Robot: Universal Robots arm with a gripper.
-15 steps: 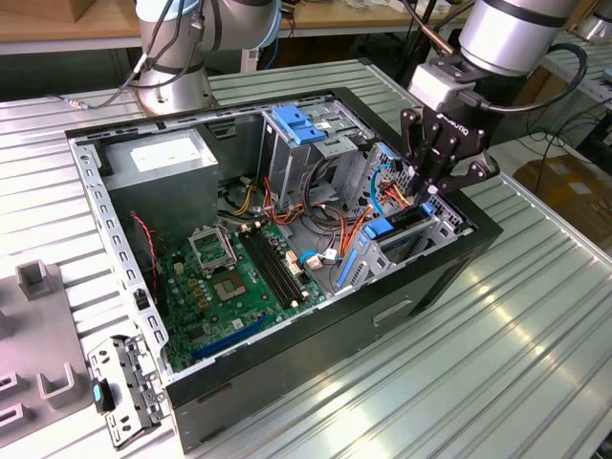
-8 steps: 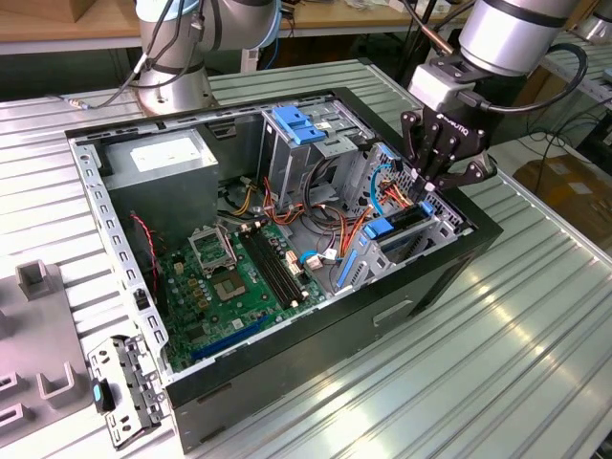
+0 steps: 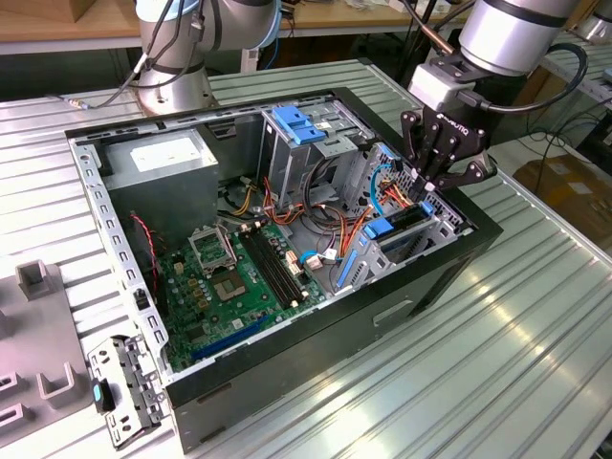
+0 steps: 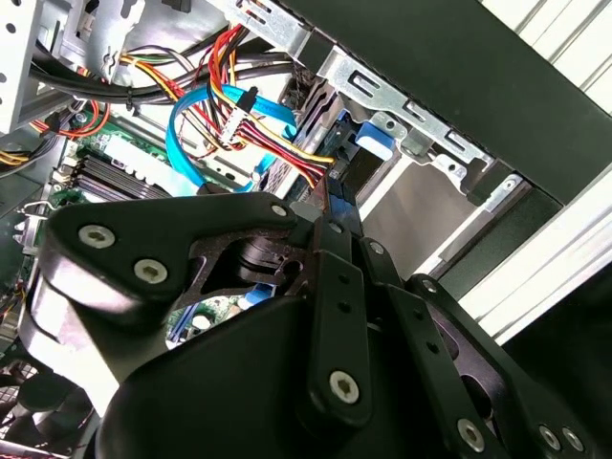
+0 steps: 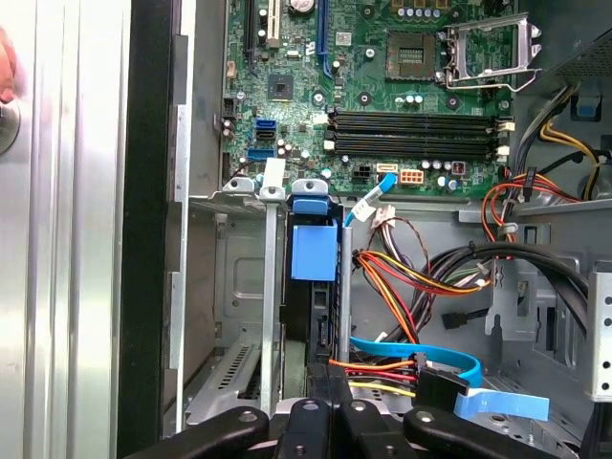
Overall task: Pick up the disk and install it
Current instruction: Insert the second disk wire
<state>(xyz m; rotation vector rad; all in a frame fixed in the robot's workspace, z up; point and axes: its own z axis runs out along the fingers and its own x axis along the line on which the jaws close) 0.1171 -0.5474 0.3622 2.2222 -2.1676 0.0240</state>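
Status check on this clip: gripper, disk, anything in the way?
Gripper down over the drive bay, fingers drawn together. Disk standing on edge in the bay, blue carrier showing. Cable bundle close beside the slot.

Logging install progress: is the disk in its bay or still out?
In. The disk stands on edge inside the metal bay, its blue carrier showing at the slot; the gripper sits right above it.

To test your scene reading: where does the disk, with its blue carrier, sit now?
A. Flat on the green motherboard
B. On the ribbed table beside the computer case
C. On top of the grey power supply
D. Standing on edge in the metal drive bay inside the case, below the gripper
D: in the first wrist view the disk stands on edge in the metal drive bay, with the gripper directly above it.
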